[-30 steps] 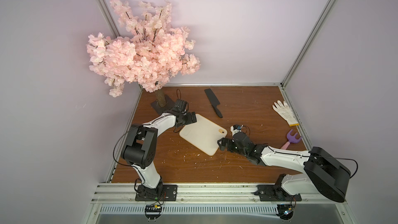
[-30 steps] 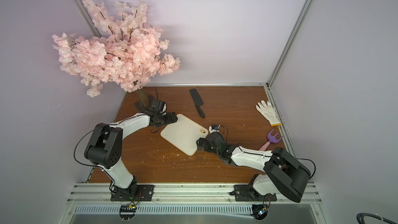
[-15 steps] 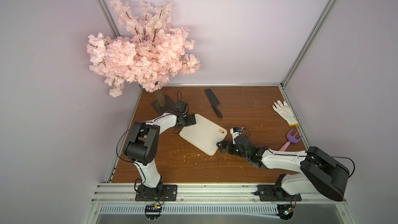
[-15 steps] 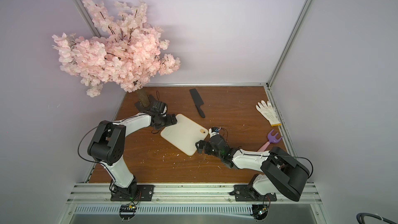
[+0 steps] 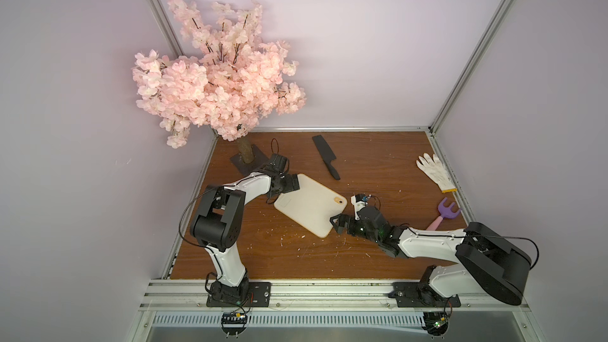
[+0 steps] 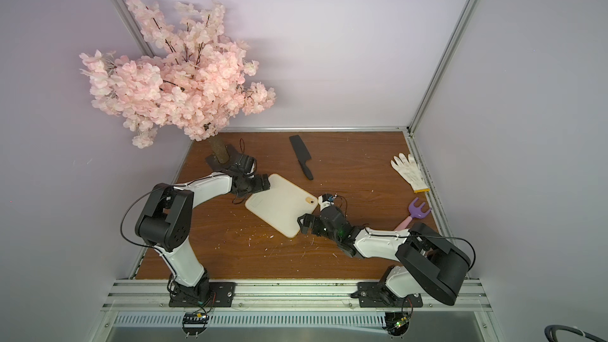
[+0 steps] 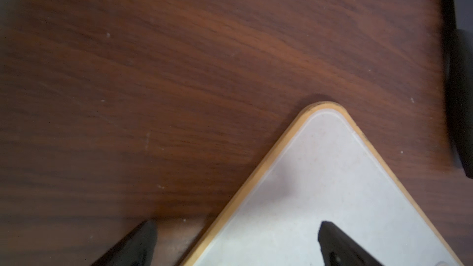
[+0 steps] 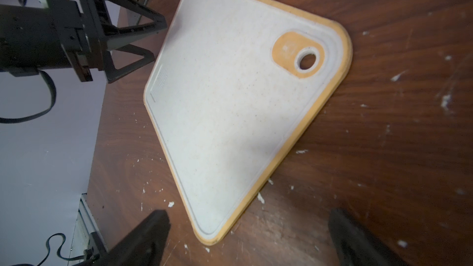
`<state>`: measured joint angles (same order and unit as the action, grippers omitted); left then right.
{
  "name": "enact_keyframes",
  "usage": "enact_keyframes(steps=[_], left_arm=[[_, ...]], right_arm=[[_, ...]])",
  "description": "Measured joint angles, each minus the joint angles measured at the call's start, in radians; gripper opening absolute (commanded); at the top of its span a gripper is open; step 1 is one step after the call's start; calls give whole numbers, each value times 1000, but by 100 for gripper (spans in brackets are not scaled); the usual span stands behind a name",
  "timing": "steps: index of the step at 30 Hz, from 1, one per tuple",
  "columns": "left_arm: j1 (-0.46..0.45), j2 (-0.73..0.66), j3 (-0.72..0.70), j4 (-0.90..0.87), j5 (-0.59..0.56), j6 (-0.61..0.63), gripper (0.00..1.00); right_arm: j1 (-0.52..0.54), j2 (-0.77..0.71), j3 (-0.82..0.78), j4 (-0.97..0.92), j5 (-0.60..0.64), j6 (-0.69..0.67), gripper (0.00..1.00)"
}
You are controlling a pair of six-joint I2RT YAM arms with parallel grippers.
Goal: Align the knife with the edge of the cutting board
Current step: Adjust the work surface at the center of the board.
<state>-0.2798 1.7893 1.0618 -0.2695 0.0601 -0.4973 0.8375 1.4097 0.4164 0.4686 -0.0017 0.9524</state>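
Observation:
The cream cutting board (image 5: 307, 203) (image 6: 281, 203) lies diagonally on the brown table, orange-ringed hole (image 8: 305, 60) at its right corner. The black knife (image 5: 325, 156) (image 6: 301, 156) lies behind it, apart from the board and at an angle to its edges. My left gripper (image 5: 294, 183) (image 7: 238, 229) is open at the board's far left corner, one finger over the board, one over the table. My right gripper (image 5: 335, 223) (image 8: 249, 217) is open, its fingers either side of the board's near corner (image 8: 210, 239). Neither holds anything.
A pink blossom tree (image 5: 214, 87) stands on a dark base (image 5: 245, 159) at the back left. A white glove (image 5: 434, 172) and a purple toy rake (image 5: 447, 213) lie by the right wall. White crumbs (image 5: 301, 236) dot the table in front of the board.
Both arms have shifted only slightly, the right forearm sinking lower toward the table. The grippers stay at opposite corners of the board. Board and knife have not moved.

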Motion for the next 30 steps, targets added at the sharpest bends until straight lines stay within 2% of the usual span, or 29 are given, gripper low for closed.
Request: enact_keyframes(steps=[17, 30], left_arm=[[-5, 2, -10, 28, 10, 0, 100], [-46, -125, -154, 45, 64, -34, 100]], right_arm=[[0, 38, 58, -23, -43, -13, 100], [-34, 64, 107, -50, -87, -37, 100]])
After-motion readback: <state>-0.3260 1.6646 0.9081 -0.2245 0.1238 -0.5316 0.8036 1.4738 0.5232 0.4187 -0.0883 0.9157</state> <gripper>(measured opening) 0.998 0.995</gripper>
